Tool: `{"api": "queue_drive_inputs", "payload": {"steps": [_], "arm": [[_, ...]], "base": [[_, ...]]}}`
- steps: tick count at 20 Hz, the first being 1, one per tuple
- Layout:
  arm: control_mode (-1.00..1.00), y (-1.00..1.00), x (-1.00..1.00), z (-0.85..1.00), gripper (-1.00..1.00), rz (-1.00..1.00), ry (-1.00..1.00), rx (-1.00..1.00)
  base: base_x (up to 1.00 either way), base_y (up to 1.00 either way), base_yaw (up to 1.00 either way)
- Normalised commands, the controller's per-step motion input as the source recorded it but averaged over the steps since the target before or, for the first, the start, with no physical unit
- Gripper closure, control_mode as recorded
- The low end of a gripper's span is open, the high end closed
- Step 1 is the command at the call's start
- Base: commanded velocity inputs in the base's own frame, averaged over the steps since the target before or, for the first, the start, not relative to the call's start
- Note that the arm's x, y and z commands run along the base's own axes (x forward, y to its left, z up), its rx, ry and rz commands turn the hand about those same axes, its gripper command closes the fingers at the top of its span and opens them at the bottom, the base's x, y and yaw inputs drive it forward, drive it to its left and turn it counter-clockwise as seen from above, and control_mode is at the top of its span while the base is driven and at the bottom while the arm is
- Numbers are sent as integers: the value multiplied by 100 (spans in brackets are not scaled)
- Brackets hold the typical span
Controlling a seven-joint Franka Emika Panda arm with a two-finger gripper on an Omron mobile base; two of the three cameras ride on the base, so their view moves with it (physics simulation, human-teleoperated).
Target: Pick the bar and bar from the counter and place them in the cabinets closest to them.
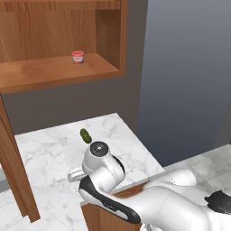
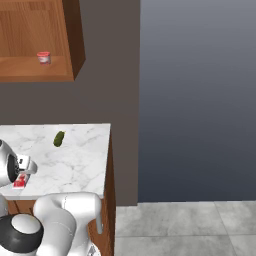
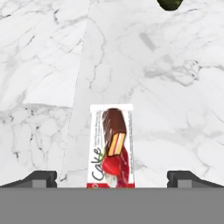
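From the left base view, the white arm folds over the near edge of the marble worktop (image 1: 54,149), its big rounded joint sitting at about six o'clock in the picture. A green pickle-like oval (image 1: 85,135) lies on the stone just beyond that joint, toward twelve o'clock. Up in the open wall cabinet (image 1: 110,36), a small red jar (image 1: 78,57) stands on the wooden shelf near its right end. A brown wooden door edge runs down the left side at about eight o'clock.

From the right base view, the worktop (image 2: 75,160) ends at a brown side panel, with grey floor tiles to the right. The green oval (image 2: 59,139) lies near the back edge of the slab. At about eight o'clock from it, close to the front edge, the white bar with a red patch (image 2: 20,181) lies flat, partly hidden under the arm's wrist. The red jar (image 2: 44,58) sits in the cabinet (image 2: 70,35) at eleven o'clock.

From the hand view, the tool (image 3: 112,178) hangs over the stone with its jaws spread wide, gripping nothing. The white wrapped bar (image 3: 111,146) lies flat between the two tips, its long side pointing to twelve o'clock, well clear of both fingers (image 3: 41,178). Its wrapper shows a chocolate-coated cake, red fruit and the word "Cake". The green oval (image 3: 171,4) peeks in at one o'clock.
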Motion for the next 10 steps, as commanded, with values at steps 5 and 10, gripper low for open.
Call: {"api": "queue_drive_inputs", "payload": {"steps": [5,10], "arm": [[-100,4,20,-11,-100,0,0,0],[-100,2,30,-17,-100,-3,1,0]], "base": [[0,0,0],[0,0,0]]}}
